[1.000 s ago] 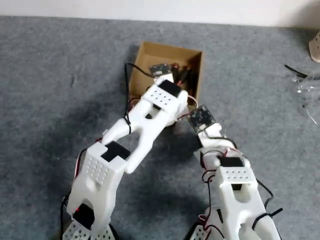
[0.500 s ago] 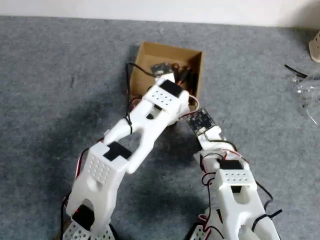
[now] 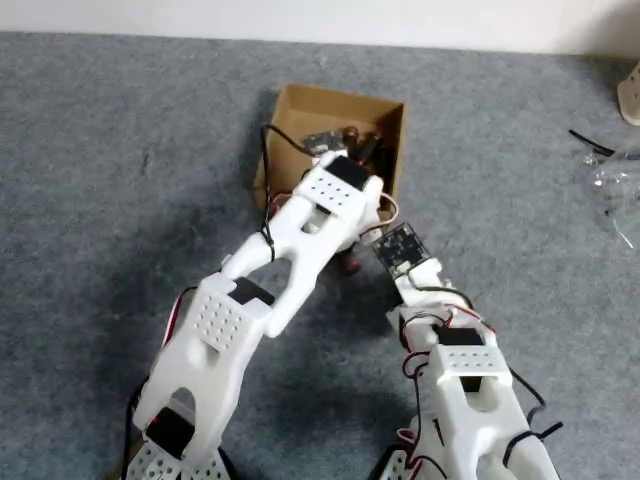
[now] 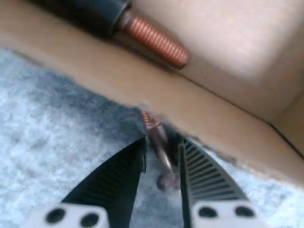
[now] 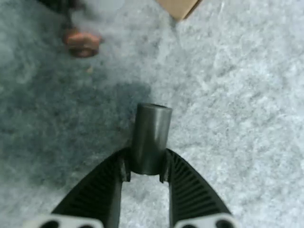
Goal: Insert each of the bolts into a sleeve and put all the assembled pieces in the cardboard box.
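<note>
**A:** What is your left gripper doing?

**B:** My left gripper is narrow, pinching a copper bolt by its shank. It sits just outside the box, low against the near wall. The threaded tip points at the cardboard and is very close to it. I cannot tell whether it touches.

**A:** And the right one?

**B:** My right gripper is clamped on the lower end of a black sleeve. The open mouth faces away from the fingers, above the carpet. The bolt's head lies ahead of that mouth, near but apart, with bare carpet between them.

**A:** Is anything in the box?

**B:** At least two finished pieces, black sleeves with copper bolts in them. One lies inside, close behind the near wall.

**A:** How much room is there?

**B:** Seen from above, the box is at 12 o'clock on the table. My left arm crosses its 6 o'clock edge and covers part of the opening. My right arm comes up from 5 o'clock, and its wrist is just beside the left one, so that gap is tight. There is open carpet at 9 o'clock of the box. It is open at 3 o'clock too, as far as some clear plastic litter at the table's 2 o'clock edge.
</note>
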Motion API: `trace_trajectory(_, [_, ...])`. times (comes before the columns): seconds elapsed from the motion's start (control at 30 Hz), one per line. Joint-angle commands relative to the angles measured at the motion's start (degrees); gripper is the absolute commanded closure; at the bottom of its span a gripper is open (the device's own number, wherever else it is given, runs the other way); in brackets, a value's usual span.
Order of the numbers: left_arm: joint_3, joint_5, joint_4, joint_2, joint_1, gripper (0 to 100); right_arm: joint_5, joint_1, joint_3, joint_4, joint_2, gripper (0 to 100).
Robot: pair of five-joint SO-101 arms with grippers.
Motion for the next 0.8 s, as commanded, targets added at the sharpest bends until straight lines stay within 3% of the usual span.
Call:
trace_trajectory(0.0, [-0.57,0.79,2.11,0.04,-0.31,96,-0.53,0.57,-0.31,-1.89,-1.71,99.4])
trace_trajectory(0.03, [-0.57,0.79,2.11,0.04,-0.4,100,-0.53,0.57,-0.22,-1.89,-1.71,99.4])
trace_trajectory(0.27, [-0.66,0.44,7.38,-0.31,0.84,100,-0.35,0.66,-0.22,-2.15,-1.71,99.4])
trace_trajectory(0.5, [-0.04,-8.79,14.68,-6.29,3.3,100,-0.35,0.75,-0.04,-4.62,-1.19,99.4])
trace_trajectory(0.63, [7.6,-21.98,14.68,-14.9,3.3,100,-0.35,0.75,0.04,-4.53,-1.19,99.4])
trace_trajectory(0.77, [15.96,-44.48,14.68,-24.92,3.03,100,-0.35,0.75,0.04,-4.7,-1.19,99.4])
